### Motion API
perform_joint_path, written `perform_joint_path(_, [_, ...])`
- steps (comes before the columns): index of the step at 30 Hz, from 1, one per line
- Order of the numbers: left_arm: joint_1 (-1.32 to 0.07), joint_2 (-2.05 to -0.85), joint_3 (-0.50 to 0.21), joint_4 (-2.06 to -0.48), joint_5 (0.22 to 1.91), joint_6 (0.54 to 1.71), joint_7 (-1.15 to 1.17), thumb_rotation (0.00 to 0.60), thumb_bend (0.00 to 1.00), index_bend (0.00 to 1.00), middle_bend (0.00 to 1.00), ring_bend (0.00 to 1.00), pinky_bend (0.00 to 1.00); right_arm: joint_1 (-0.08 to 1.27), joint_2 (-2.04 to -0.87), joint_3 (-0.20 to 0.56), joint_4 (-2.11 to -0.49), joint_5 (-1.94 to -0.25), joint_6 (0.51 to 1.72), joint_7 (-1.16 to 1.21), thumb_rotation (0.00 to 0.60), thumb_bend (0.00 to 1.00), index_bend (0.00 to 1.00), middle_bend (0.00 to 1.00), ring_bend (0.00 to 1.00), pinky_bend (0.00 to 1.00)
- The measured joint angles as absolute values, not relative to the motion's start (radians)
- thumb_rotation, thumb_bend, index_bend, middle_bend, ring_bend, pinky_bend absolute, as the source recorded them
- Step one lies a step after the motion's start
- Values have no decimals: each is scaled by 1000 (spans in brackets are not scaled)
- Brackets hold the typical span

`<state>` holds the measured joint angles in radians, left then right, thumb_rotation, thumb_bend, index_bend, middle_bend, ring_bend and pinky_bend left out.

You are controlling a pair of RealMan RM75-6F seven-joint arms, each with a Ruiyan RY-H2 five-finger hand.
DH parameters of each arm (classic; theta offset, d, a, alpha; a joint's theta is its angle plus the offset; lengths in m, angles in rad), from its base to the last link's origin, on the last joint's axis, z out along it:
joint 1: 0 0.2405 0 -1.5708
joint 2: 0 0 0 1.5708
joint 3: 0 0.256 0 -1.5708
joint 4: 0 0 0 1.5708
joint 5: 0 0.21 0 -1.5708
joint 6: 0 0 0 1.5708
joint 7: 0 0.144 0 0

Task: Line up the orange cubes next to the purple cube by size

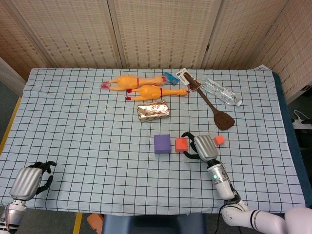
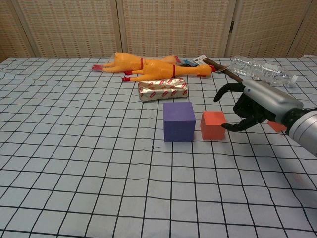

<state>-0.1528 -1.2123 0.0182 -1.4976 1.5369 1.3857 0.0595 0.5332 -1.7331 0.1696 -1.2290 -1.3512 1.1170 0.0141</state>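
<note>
Larger orange foam cube (image 2: pixel 213 125) sits flat just right of the purple foam cube (image 2: pixel 178 121). Right robot hand (image 2: pixel 250 106) beside it, fingers spread, holding nothing. Head view alone shows the left robot hand (image 1: pixel 29 181) far off, fingers curled in on nothing, and the smaller orange foam cube (image 1: pixel 219 140) whole.

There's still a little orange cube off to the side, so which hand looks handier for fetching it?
Probably the right hand: it hovers open between the bigger orange cube and the small orange cube. The left hand sits at the table's near left corner, far from both.
</note>
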Motion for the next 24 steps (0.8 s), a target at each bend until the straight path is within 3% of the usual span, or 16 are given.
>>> perform_joint_path(5, [-154,-1213,23,-1500,1546,1385,65,600,449,360,495,386,553,526,-1703,167,-1274,-1346,1117,4,600,146,322,941,925,904])
perform_joint_path(7, [-155,-1213,24,-1500,1546,1383,64,600,448,360,495,386,553,516,-1679,163,-1299,-1344,1124,-15,600,191,354,941,925,904])
perform_joint_path(9, [-154,-1211,24,-1502,1544,1383,67,600,449,360,495,387,553,507,-1659,160,-1325,-1336,1129,-50,600,321,393,941,925,904])
perform_joint_path(13, [-152,-1209,21,-1507,1541,1389,68,600,450,360,495,398,553,493,-1610,158,-1387,-1298,1129,-130,600,477,434,941,928,906])
perform_joint_path(24, [-153,-1210,23,-1511,1544,1388,80,600,449,360,495,399,553,511,-1538,187,-1502,-1015,997,-299,600,597,512,962,948,927])
